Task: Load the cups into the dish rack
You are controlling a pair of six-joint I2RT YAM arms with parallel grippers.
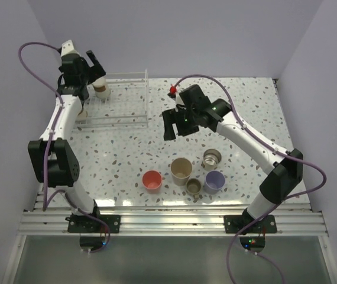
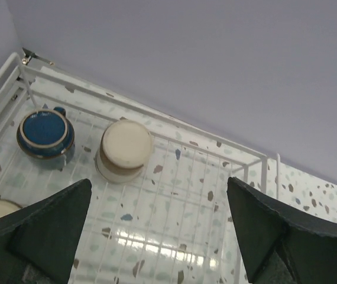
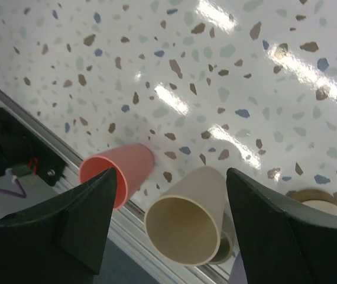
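Your left tool (image 2: 159, 228) hangs released above the dish rack (image 2: 265, 171), where a blue cup (image 2: 44, 133) already sits; your right tool (image 3: 168, 201), spread wide, frames the beige cup (image 3: 186, 228) on the worktop (image 3: 216, 89), likely next

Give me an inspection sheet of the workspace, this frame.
Surface: speckled table, glossy, nothing spilled.
Job's things: dish rack holds dark blue cup and cream cup, at least; loose on table: red cup, tan cup, metallic cup, olive cup, lavender cup.
Clutter: nothing seen.
Grippers: left gripper open, empty, over rack; right gripper open, empty, above table.
Cables: purple cables loop in air, clear of cups.
Surroundings: plain walls; metal rail at near edge.
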